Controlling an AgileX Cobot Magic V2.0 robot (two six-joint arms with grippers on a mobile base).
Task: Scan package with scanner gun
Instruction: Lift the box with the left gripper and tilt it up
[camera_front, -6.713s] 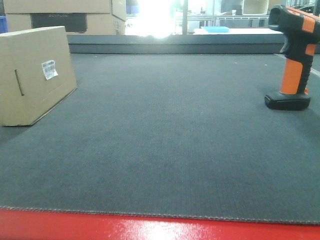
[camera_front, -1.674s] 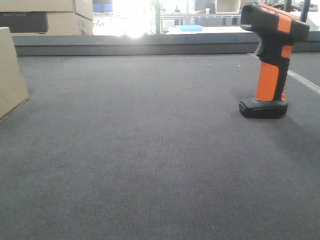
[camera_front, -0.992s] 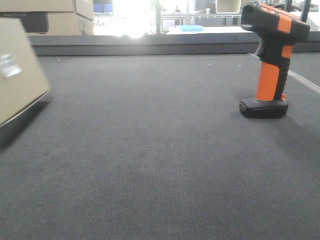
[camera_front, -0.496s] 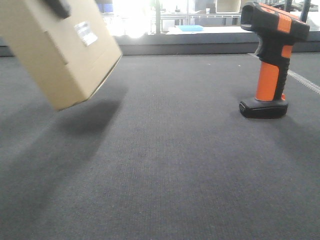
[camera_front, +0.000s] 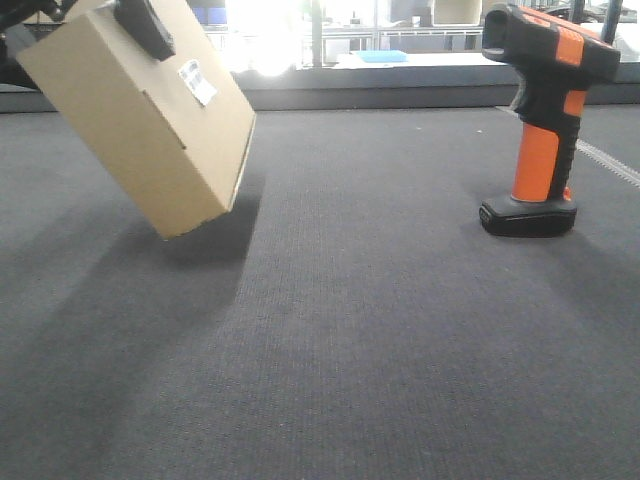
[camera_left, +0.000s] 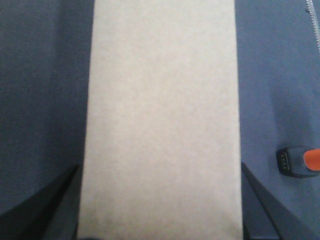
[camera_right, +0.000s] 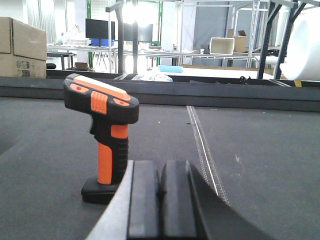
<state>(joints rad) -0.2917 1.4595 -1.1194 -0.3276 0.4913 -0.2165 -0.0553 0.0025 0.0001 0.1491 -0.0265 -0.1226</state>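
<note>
The left fingers (camera_front: 143, 27) are clamped across the box (camera_front: 150, 130) and hold it tilted over the left side of the counter (camera_front: 380, 330), with the white label (camera_front: 197, 82) on its upturned face. Well apart on the right, the scanner (camera_front: 545, 110) stands upright on its flat base. The right fingers (camera_right: 145, 200) are pressed together with nothing between them, near the scanner.

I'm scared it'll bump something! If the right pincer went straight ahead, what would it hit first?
Probably nothing close: the scanner gun stands just left of the right pincer, whose path runs over bare mat. Depth is unclear.
</note>
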